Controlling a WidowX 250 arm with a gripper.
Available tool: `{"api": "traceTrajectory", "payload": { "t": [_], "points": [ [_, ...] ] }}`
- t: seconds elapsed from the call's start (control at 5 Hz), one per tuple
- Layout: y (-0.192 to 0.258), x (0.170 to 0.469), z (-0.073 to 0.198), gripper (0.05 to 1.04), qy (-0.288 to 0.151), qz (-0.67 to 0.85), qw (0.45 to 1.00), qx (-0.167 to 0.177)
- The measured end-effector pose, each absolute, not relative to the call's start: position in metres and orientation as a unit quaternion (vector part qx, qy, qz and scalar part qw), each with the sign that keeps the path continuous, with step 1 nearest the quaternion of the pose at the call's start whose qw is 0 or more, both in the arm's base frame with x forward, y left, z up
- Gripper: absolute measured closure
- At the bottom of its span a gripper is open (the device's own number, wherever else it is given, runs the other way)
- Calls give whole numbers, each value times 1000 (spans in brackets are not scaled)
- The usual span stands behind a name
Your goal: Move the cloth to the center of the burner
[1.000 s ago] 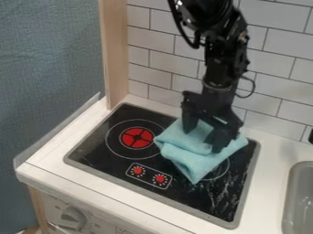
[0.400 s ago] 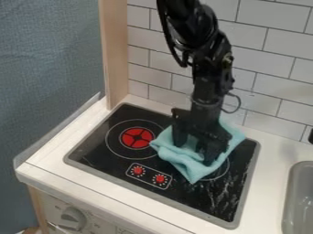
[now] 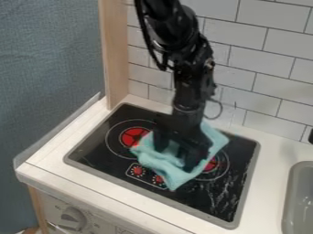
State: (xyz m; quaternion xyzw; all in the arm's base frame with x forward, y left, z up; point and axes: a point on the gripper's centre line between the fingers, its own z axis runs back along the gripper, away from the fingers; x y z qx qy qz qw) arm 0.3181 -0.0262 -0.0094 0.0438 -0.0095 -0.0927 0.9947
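Observation:
The black gripper [image 3: 176,158] is low over the stove, its two fingers apart and down on the light-blue cloth [image 3: 160,163], with part of the cloth between them. The crumpled cloth lies across the middle of the black stovetop. Its left edge overlaps the lower right of the left burner [image 3: 131,136], and its right part covers some of the right burner [image 3: 211,165]. The gripper hides the middle of the cloth.
Two red knobs show on the stovetop's front panel, the left knob [image 3: 137,170] and the partly covered right knob [image 3: 159,179]. A grey sink [image 3: 293,194] is at the right. A wooden post [image 3: 115,55] and tiled wall [image 3: 263,59] stand behind.
The gripper has come down and to the left. The cloth has shifted left and slightly toward the front with it, exposing more of the right burner and overlapping the left one.

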Motion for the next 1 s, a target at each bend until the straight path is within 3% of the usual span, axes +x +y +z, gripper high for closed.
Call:
{"api": "traceTrajectory", "payload": {
  "t": [0.4, 0.8, 1.0],
  "points": [
    [-5, 277, -4, 85, 24, -39, 997, 56],
    [-3, 270, -7, 85, 35, -33, 998, 48],
    [-4, 276, 5, 85, 8, -33, 999, 42]
  ]
}}
